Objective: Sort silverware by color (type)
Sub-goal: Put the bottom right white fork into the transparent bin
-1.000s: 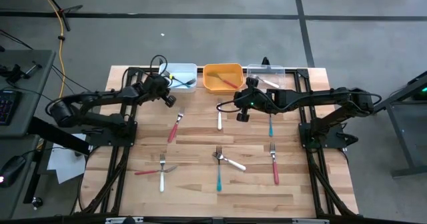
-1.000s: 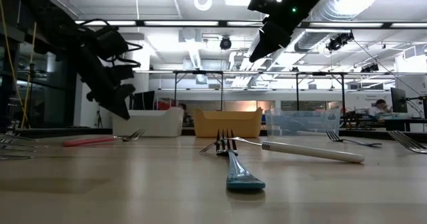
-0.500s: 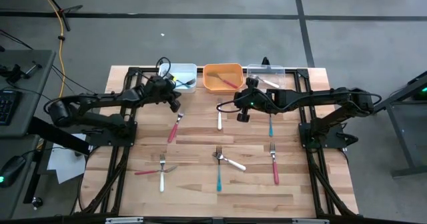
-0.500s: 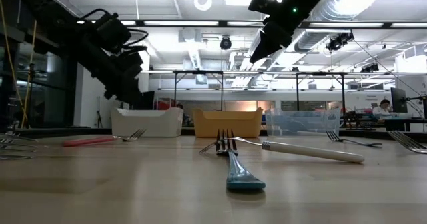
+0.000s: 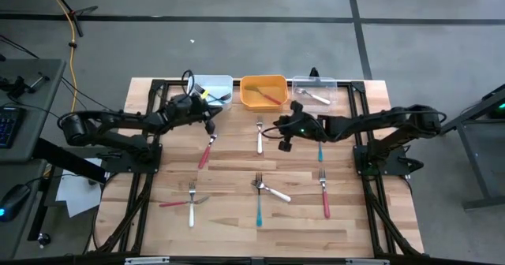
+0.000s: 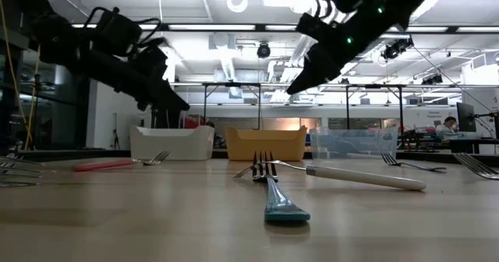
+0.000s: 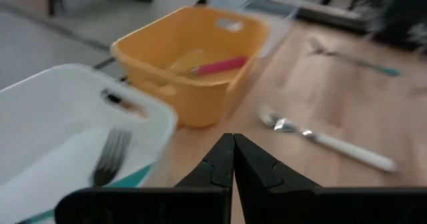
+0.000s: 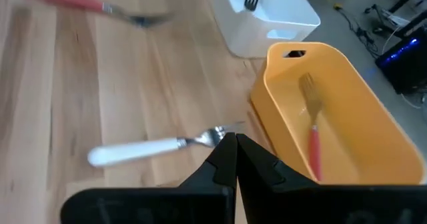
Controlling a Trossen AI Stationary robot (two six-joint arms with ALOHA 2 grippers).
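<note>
Several forks lie flat on the wooden table. A red fork (image 5: 206,150) and a white fork (image 5: 259,137) lie near the bins. A blue fork (image 5: 319,148) lies right of them. Closer to the near edge are crossed pairs (image 5: 264,192), (image 5: 188,200) and a red fork (image 5: 324,194). My left gripper (image 5: 211,125) is shut and holds nothing; it hangs above the table in front of the white bin (image 5: 215,89). My right gripper (image 5: 278,132) is also shut and holds nothing. It hovers above the table just right of the white fork (image 8: 153,147).
An orange bin (image 5: 263,91) holds a red fork (image 8: 312,125). The white bin (image 7: 73,121) holds a fork with a blue handle. A clear bin (image 5: 315,90) with a fork in it stands at the far right. Black frame rails run along both table sides.
My left gripper has risen and shifted a little toward the table's right, still in front of the white bin. It has tipped up from pointing steeply down to nearly level. My right gripper has sunk toward the table near the white fork and has also tipped closer to level. No fork has moved.
</note>
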